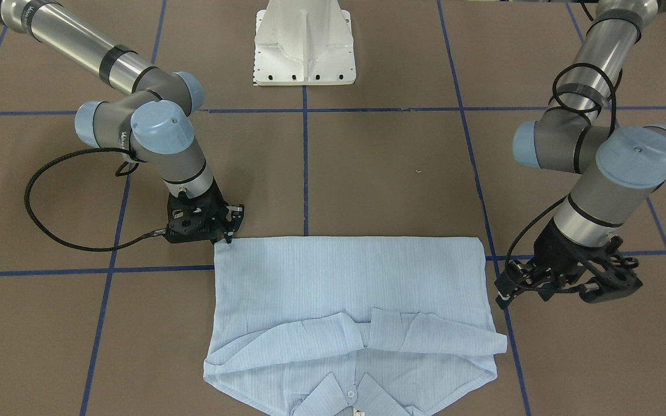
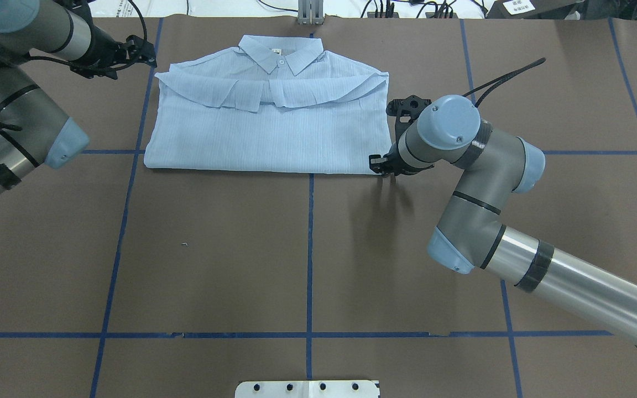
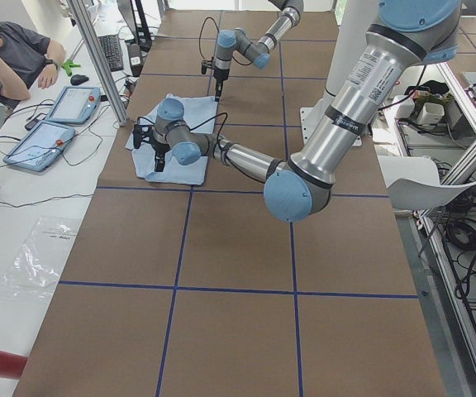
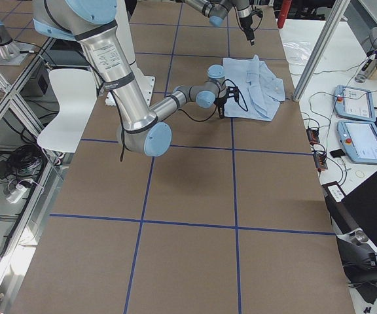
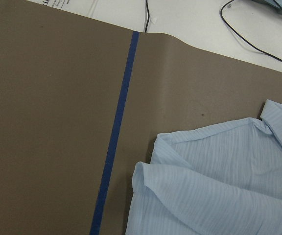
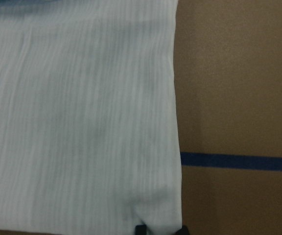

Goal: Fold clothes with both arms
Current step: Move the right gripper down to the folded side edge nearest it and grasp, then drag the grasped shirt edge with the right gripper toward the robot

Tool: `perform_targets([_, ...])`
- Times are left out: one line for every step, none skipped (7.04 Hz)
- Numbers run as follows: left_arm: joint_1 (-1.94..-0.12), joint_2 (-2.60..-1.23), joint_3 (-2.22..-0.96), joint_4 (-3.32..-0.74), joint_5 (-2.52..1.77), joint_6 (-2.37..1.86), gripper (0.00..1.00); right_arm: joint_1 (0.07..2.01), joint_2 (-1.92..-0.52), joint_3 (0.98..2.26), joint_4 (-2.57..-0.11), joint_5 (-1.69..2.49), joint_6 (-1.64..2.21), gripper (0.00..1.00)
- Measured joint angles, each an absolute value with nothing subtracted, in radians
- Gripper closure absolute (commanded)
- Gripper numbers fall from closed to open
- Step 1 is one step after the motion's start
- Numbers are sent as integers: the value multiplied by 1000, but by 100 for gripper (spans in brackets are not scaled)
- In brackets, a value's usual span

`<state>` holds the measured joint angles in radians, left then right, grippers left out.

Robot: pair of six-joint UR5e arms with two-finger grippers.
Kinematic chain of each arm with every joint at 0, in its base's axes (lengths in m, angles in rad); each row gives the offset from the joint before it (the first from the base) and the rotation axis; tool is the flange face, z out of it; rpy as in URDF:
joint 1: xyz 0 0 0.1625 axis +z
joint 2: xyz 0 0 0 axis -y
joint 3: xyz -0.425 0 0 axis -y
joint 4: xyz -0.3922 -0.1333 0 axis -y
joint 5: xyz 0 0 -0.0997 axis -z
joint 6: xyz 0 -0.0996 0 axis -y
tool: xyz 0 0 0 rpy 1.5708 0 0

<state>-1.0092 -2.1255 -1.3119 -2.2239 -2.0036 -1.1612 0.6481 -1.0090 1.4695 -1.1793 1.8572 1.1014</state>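
Pale-blue striped shirt (image 2: 269, 132): lies flat on the brown table (image 2: 307, 249), top centre of the overhead frame, collar (image 2: 282, 55) toward the top edge. Folded into a wide rectangle, both sleeves (image 2: 230, 94) crossed over the chest just below the collar. Straight folded edge just below the horizontal blue tape line (image 2: 573, 152).

Right gripper (image 2: 380, 165): sits low at the shirt's lower-right corner in the overhead frame, at its upper-left corner in the front-facing one. In the right wrist view, two dark fingertips (image 6: 140, 229) at the bottom edge, one on either side of that cloth corner. Pinching or let go: cannot tell.

Left gripper (image 1: 505, 283): hangs at the right of the front-facing frame, just beside the shirt's side edge and apart from it, jaws spread, released. In the overhead frame, top left, near the shirt's shoulder.

White base plate (image 1: 304, 46): top centre of the front-facing frame, well apart from the shirt.
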Motion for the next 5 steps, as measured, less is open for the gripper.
perform_targets([-1010, -2125, -1313, -2223, -2003, -1162, 6, 650, -1010, 1495, -1205, 1862, 1101, 100])
perform_targets([-1012, -2125, -1315, -2223, -2003, -1162, 8, 652, -1011, 1544, -1272, 1866, 1099, 100])
perform_targets([-1014, -2125, -1317, -2223, -2003, -1163, 9, 653, -1022, 1605, -1341, 1868, 1095, 100])
perform_targets([-1016, -2121, -1318, -2223, -2003, -1163, 9, 654, -1050, 1664, -1384, 1869, 1092, 100])
perform_targets([-1016, -2114, -1322, -2223, -2003, -1163, 9, 655, -1084, 1709, -1401, 1870, 1088, 100])
